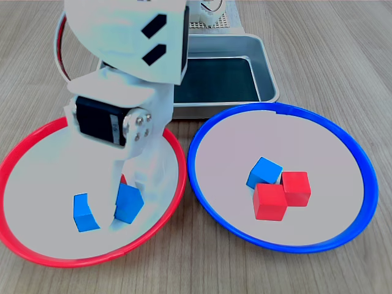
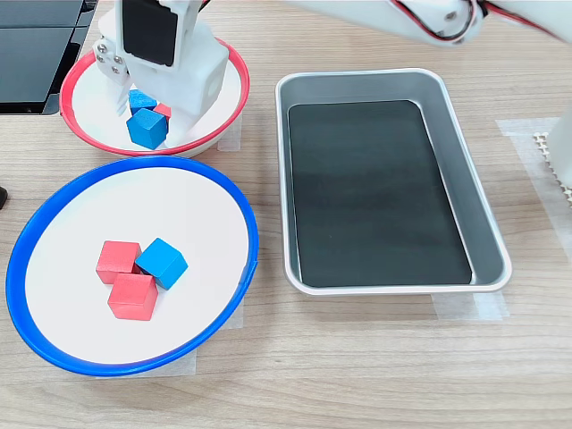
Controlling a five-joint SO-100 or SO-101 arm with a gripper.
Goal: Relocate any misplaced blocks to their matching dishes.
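The red-rimmed dish (image 1: 37, 144) (image 2: 234, 63) holds two blue blocks and a red block (image 2: 163, 111) that is mostly hidden behind the arm in the first exterior view. My white gripper (image 1: 122, 205) (image 2: 143, 121) reaches down into this dish. Its jaws sit on either side of one tilted blue block (image 1: 130, 205) (image 2: 148, 130), touching it. The other blue block (image 1: 84, 212) (image 2: 140, 97) lies loose beside it. The blue-rimmed dish (image 1: 358, 159) (image 2: 54, 201) holds two red blocks (image 1: 269, 202) (image 1: 296, 187) and one blue block (image 1: 264, 172) (image 2: 163, 262), all bunched together.
A rectangular grey metal tray (image 1: 269, 73) (image 2: 487, 232) with a dark bottom stands beyond the dishes in the first exterior view, on the second exterior view's right. The arm's white body (image 1: 128, 49) rises above the red-rimmed dish. Everything rests on a wooden tabletop (image 1: 343, 55).
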